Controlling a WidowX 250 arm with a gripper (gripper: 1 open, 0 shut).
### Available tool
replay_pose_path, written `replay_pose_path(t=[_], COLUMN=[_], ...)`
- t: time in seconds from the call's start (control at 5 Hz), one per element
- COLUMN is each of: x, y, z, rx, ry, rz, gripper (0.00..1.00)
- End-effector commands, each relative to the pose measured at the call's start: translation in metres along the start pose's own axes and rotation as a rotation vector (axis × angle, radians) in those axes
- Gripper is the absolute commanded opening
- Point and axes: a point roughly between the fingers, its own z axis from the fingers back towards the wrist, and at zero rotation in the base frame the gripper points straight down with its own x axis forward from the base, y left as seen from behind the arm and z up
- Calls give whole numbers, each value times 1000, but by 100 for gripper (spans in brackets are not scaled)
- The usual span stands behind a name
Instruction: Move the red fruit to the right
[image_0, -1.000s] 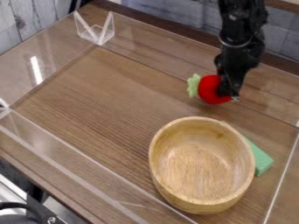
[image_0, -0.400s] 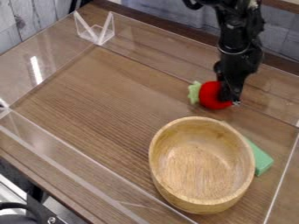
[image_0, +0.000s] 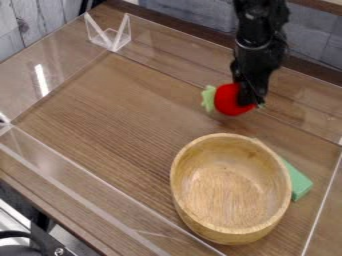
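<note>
The end effector (image_0: 242, 98) comes down from the top of the shot and is clamped on the red fruit (image_0: 231, 98), green leafy bit poking out to the left, up toward the far right of the wooden bench (image_0: 107, 110). Just in front of it sits a big wooden bowl (image_0: 231, 187), apart from the fruit, with a flat green piece (image_0: 301, 182) tucked against the bowl's right side.

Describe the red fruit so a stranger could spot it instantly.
Start at the big wooden bowl near the front of the table. Just behind it, under the black gripper, sits the red fruit. It is small and red with a green leafy top, unlike the flat green piece beside the bowl.
</note>
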Motion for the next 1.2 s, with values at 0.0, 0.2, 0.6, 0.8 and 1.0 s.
replay_pose_path(t=[0.0, 0.2, 0.6, 0.8, 1.0], x=[13, 20, 5, 8, -7], y=[19, 9, -24, -36, -51], z=[31, 19, 27, 40, 60], rx=[53, 26, 21, 20, 27], ry=[-79, -94, -140, -174, -183], rz=[8, -31, -2, -51, 44], gripper=[0, 0, 0, 0, 0])
